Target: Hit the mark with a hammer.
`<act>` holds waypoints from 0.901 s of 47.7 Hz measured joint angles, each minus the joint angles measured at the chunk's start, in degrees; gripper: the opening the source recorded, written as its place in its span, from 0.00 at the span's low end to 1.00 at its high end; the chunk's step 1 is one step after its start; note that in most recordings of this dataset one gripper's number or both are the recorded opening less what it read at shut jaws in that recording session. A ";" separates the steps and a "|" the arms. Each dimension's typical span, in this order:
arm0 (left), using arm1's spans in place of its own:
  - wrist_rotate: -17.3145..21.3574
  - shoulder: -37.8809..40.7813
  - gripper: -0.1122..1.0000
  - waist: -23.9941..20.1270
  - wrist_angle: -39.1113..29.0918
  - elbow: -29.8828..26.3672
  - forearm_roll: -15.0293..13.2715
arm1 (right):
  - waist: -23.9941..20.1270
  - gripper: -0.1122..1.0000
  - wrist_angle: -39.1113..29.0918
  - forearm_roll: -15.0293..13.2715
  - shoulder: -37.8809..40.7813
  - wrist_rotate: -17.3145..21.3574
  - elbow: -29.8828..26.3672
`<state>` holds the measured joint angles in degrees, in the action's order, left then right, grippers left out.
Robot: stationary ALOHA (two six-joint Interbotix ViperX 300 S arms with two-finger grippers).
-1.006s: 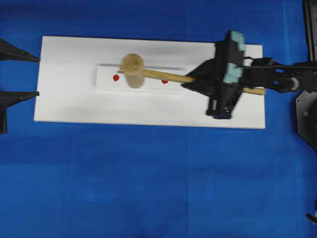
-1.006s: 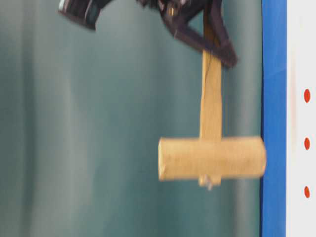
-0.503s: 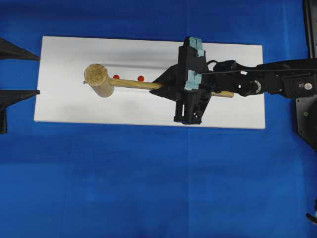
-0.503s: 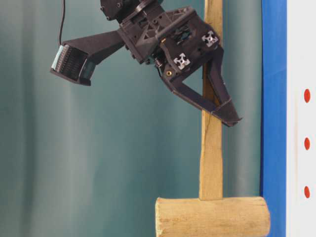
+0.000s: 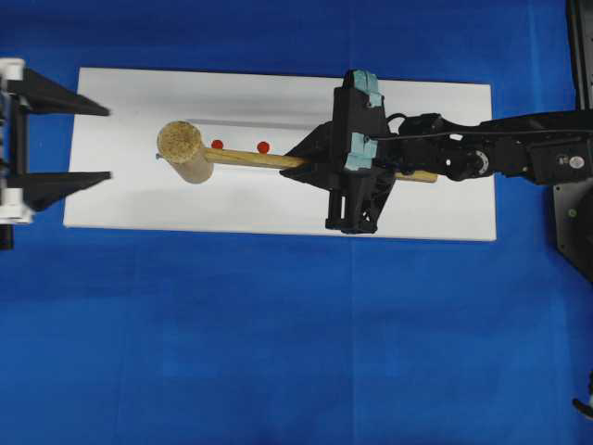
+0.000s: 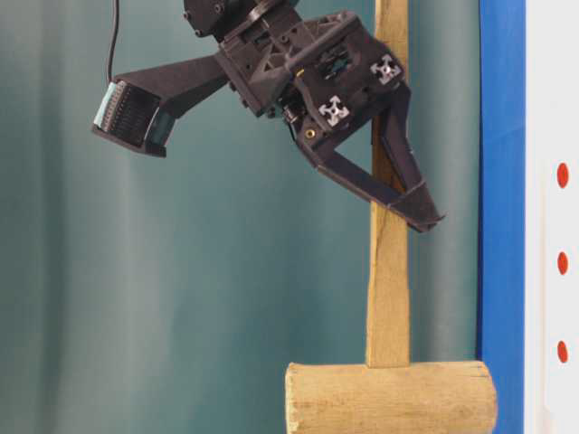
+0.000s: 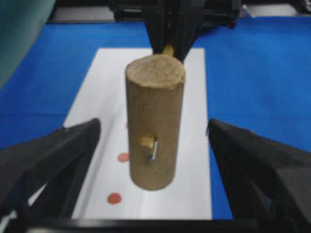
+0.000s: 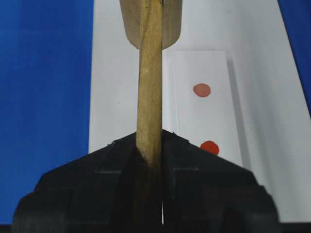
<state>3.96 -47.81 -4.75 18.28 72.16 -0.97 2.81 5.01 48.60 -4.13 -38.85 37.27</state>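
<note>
One hammer [image 5: 190,155] is seen, made up of one cylindrical head and one slim handle. Two grippers are counted: the left gripper [image 5: 69,139] at the left edge of the white board [image 5: 278,209] and the right gripper [image 5: 310,159] over its middle. One white board is laid on one blue table cover [image 5: 278,343]. Red dots [image 5: 263,146] are marked on the board: two are visible from overhead, three from table level. One small nail is seen in the hammer head.
</note>
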 measured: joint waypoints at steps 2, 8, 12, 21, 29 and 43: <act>-0.62 2.29 0.95 0.00 1.93 -0.09 0.00 | 0.00 0.12 0.00 -0.09 -0.09 0.00 0.00; -2.02 8.44 0.95 -0.09 6.24 -1.49 -0.09 | 0.00 0.12 0.09 0.00 -0.09 0.00 -0.09; -2.29 12.30 0.95 -0.26 7.73 -2.99 -0.09 | 0.00 0.12 0.09 0.00 -0.09 0.00 0.00; -2.37 20.04 0.95 -0.53 9.23 -7.38 -0.09 | 0.00 0.12 0.18 -0.09 -0.09 0.09 0.00; -2.37 24.26 0.95 -0.53 9.40 -10.37 -0.09 | 0.00 0.12 0.18 0.00 -0.09 0.00 -0.09; -2.37 25.84 0.94 -0.62 9.05 -12.04 -0.09 | 0.00 0.12 0.26 0.00 -0.09 0.00 -0.09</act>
<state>1.58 -21.97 -5.36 27.33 60.12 -1.05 2.81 5.27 48.60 -4.22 -38.85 37.18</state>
